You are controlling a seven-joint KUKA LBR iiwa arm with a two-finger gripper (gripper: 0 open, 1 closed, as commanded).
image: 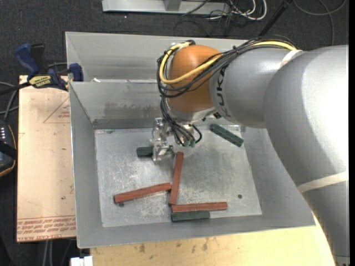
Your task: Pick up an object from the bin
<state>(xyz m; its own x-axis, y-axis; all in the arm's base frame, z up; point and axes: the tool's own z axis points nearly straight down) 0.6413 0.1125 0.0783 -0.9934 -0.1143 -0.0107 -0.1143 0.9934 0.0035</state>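
Note:
My gripper [160, 148] hangs low in the middle of the bin, under the orange cover. Right at its fingertips lies a small dark green block [145, 152], sticking out to the left of the fingers. Whether the fingers are round it I cannot tell. Just right of the gripper a reddish-brown bar [177, 177] runs down toward the bin's front. A second reddish-brown bar [142, 193] lies slanted to the lower left of it.
A third reddish-brown bar [199, 206] lies near the front wall with a dark green bar [190, 216] under it. Another dark green bar [226, 135] rests against the right slope, beneath the arm.

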